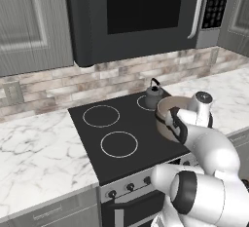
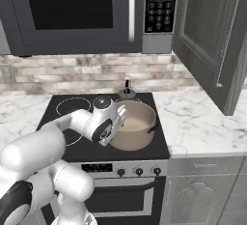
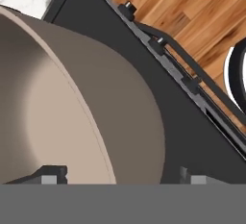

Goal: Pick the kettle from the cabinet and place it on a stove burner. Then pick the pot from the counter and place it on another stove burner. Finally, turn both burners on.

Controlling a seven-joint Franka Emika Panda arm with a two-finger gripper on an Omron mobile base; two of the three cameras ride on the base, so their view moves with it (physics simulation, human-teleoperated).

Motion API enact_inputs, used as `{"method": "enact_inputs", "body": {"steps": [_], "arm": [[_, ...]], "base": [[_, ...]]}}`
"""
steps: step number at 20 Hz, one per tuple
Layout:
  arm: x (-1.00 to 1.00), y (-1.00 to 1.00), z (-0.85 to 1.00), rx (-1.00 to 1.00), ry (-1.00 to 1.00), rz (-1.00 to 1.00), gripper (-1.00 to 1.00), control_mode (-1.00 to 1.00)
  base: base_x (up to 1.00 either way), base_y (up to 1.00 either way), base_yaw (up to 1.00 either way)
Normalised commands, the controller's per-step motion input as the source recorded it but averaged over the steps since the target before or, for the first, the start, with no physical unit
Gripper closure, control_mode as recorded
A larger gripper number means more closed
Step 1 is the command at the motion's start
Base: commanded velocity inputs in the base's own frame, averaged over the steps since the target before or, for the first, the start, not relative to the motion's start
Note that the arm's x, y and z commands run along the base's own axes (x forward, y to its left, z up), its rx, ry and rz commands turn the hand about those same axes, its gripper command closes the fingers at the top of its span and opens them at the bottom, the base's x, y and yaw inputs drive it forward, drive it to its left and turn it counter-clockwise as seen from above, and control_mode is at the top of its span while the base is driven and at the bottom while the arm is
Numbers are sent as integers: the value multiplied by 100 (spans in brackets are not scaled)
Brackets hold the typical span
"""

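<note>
two fingers (image 3: 120,176) wide astride the pot (image 3: 72,112) rim, kettle (image 1: 154,94) behind

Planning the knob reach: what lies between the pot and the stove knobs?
In the right base view, only bare black stovetop separates the pot from the knobs.

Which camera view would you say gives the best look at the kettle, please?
The left base view: the kettle stands whole on the stovetop's far burner, with arched handle and lid visible. In the right base view the pot hides most of it, leaving the handle and top.
</note>
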Motion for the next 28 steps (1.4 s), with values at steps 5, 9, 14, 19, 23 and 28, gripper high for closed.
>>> {"method": "enact_inputs", "body": {"steps": [5, 9, 14, 19, 23, 28], "arm": [[-25, -2, 1, 0, -6, 0, -100, -100], [-33, 0, 7, 0, -6, 0, -100, -100], [-24, 7, 16, 0, -6, 0, -100, -100], [-17, 8, 21, 0, -6, 0, -100, -100], [-12, 5, 21, 0, -8, 0, -100, -100], [-17, 0, 21, 0, -9, 0, -100, -100]], "base": [[0, 0, 0], [0, 0, 0], [0, 0, 0], [0, 0, 0], [0, 0, 0], [0, 0, 0]]}}
